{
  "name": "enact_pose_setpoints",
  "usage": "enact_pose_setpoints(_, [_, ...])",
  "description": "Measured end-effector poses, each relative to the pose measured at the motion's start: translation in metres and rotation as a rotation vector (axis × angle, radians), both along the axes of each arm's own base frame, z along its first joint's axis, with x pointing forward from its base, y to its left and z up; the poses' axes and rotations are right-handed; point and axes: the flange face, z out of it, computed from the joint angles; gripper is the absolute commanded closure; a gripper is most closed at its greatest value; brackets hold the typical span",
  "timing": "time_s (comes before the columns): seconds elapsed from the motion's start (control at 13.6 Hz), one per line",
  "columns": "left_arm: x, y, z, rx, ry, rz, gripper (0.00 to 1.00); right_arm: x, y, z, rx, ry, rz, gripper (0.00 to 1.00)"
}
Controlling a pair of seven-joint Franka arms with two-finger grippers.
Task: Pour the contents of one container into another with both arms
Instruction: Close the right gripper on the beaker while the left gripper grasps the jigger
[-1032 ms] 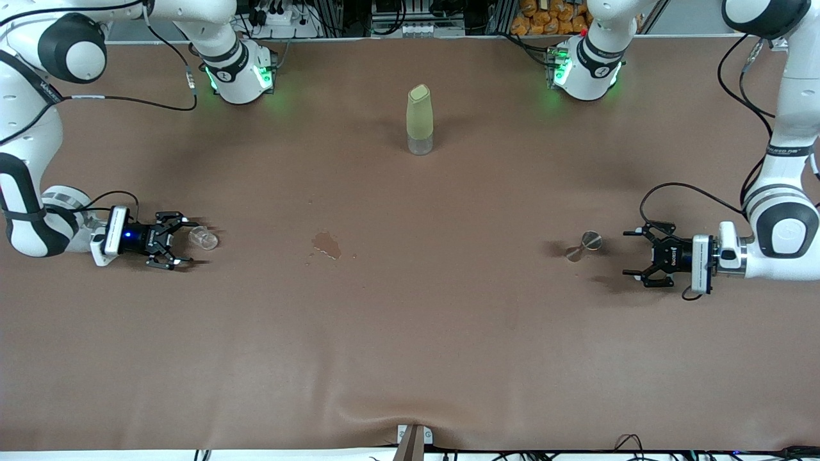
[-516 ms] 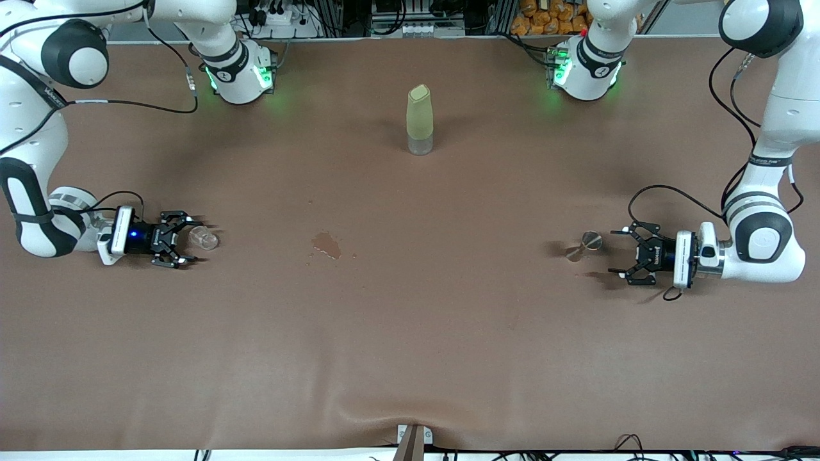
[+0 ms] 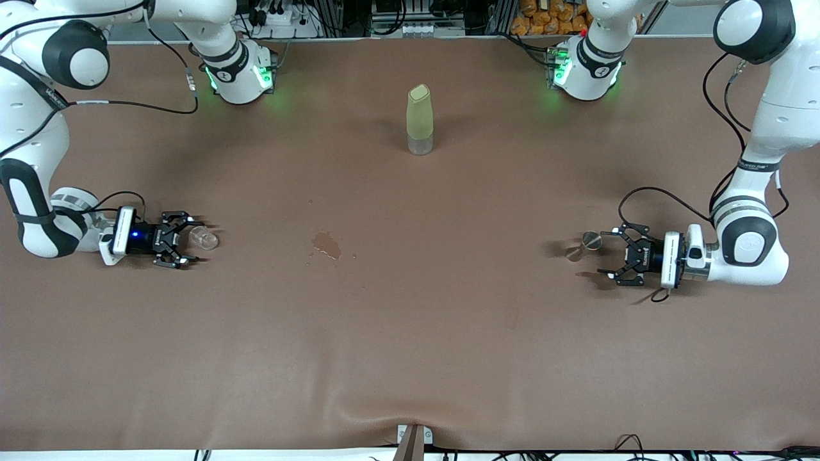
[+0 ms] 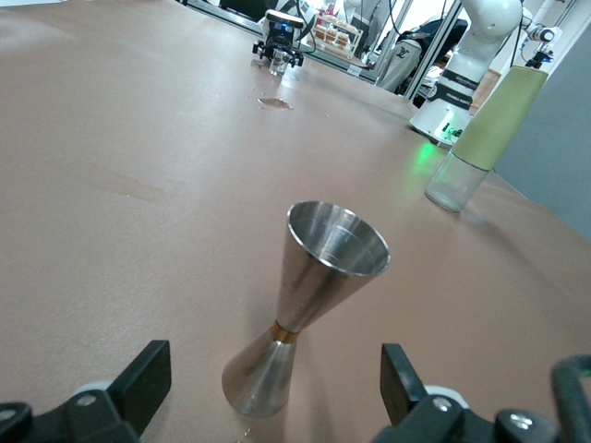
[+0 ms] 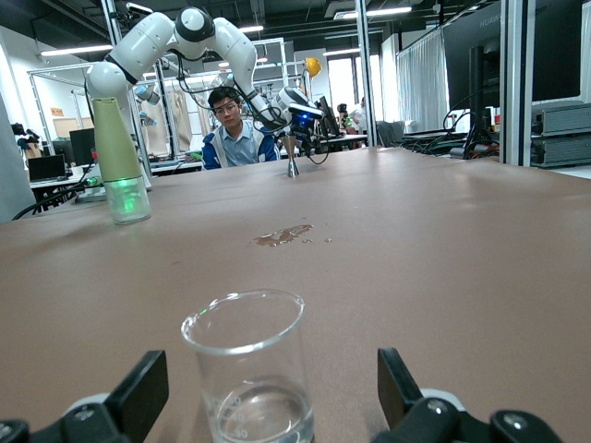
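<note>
Both arms are low over the brown bench (image 3: 410,333), one at each end. Right hand (image 3: 184,239): fingers spread, clear glass cup (image 3: 204,237) standing upright between them, untouched; a little liquid sits in its bottom. Left hand (image 3: 608,257): fingers likewise spread, steel jigger (image 3: 584,246) upright just in front of them, no contact seen. Green-sleeved bottle (image 3: 419,119) stands upright mid-bench, nearer the arm bases, well apart from both hands. A small wet spill (image 3: 327,245) marks the bench between cup and jigger, closer to the cup.
</note>
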Motion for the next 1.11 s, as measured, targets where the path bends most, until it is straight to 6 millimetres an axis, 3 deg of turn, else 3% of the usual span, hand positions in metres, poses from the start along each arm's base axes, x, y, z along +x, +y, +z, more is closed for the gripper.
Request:
enact_pose_setpoints(0.29, [0.002,-0.025,-0.002,-0.001,-0.002,-0.041,0.19,0.002,0.006,-0.001,0.005,0.000,0.007,0.06])
enact_pose_setpoints(0.59, [0.002,-0.025,-0.006,0.016,-0.007,-0.032,0.60,0.002,0.005,-0.001,0.005,-0.001,0.006,0.13])
enact_pose_setpoints(1.11, [-0.001,-0.026,-0.012,0.015,0.004,-0.031,0.60,0.001,0.006,-0.002,0.006,0.000,0.007,0.14])
